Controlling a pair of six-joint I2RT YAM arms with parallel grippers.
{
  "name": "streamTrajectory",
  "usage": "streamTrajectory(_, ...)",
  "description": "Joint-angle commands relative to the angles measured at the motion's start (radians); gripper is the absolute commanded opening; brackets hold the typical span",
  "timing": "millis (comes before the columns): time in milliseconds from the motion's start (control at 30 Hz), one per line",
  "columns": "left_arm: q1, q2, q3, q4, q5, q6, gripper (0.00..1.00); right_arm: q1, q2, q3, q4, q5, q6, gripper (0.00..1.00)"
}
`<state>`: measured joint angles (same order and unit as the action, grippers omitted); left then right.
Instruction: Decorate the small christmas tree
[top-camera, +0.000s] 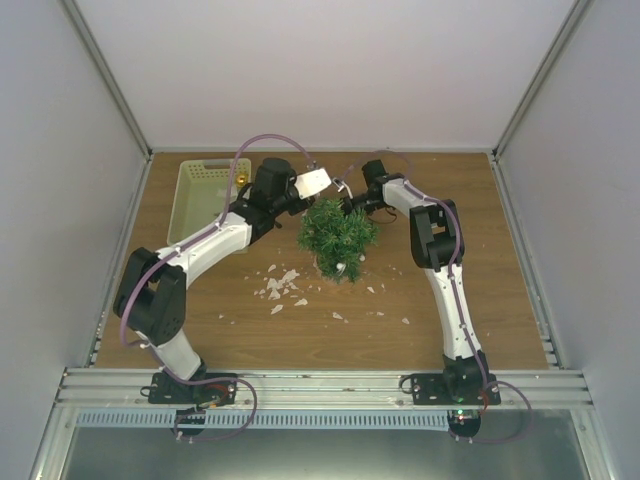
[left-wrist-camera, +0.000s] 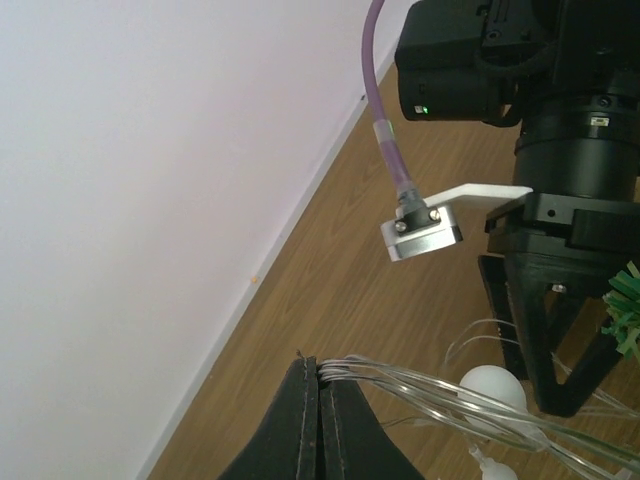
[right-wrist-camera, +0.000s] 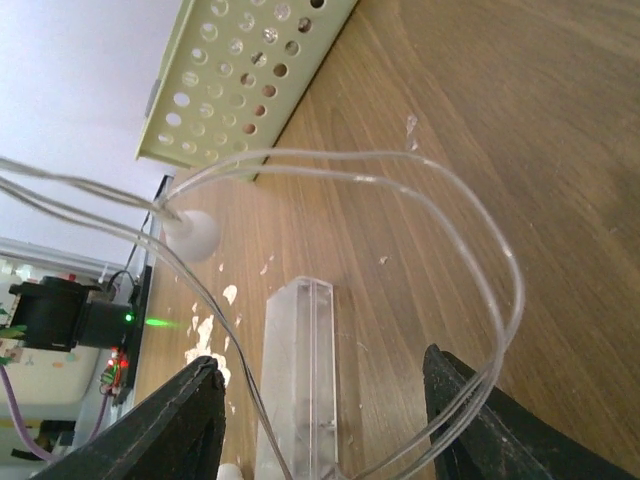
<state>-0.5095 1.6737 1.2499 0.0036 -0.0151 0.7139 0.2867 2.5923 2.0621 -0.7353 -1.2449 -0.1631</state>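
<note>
Basket of pale yellow-green perforated plastic (top-camera: 208, 195) stands at the back left of the brown wooden table (top-camera: 480, 250), and just right of it the left hand (left-wrist-camera: 318, 400) is pinched fully together on strands of clear wire with round white bulbs (left-wrist-camera: 420, 385). Next, the small christmas tree (top-camera: 338, 238), bushy and dark green, stands upright mid-table, with white flakes (top-camera: 280, 285) scattered on its near side. Right of the treetop, the right hand (right-wrist-camera: 320, 358) has its jaws about halfway apart and grips nothing; a clear rectangular plastic block (right-wrist-camera: 298, 340) lies between them, touching neither.
</note>
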Motion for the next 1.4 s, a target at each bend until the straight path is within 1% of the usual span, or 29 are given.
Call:
streamTrajectory(0,0.006,0.021,0.042,0.08,0.014,-0.019,0.0,0.007,-0.017,-0.017,-0.071,0.009,-0.081,0.56)
streamTrajectory(100,0.006,0.024,0.047,0.083,0.014,-0.02,0.0,0.008,-0.017,-0.017,-0.075,0.005,-0.088,0.55)
streamTrajectory(167,0.006,0.027,0.052,0.085,0.012,-0.019,0.0,0.009,-0.018,-0.014,-0.076,0.002,-0.089,0.53)
streamTrajectory(433,0.006,0.04,0.088,0.076,0.014,-0.035,0.0,0.009,-0.02,0.002,-0.085,-0.001,-0.096,0.3)
streamTrajectory(533,0.006,0.042,0.099,0.068,0.014,-0.041,0.0,0.009,-0.024,0.001,-0.082,-0.005,-0.096,0.17)
streamTrajectory(600,0.005,0.041,0.1,0.066,0.014,-0.045,0.0,0.008,-0.024,0.003,-0.08,-0.01,-0.095,0.12)
streamTrajectory(1000,0.005,0.06,0.094,0.06,0.014,-0.05,0.02,0.006,-0.044,-0.003,-0.076,-0.015,-0.099,0.01)
streamTrajectory(1133,0.006,0.065,0.096,0.064,0.014,-0.052,0.03,-0.001,-0.064,-0.03,-0.056,-0.019,-0.089,0.01)
streamTrajectory(1367,0.006,0.066,0.1,0.062,0.014,-0.054,0.03,-0.023,-0.118,-0.111,0.044,-0.02,-0.04,0.01)
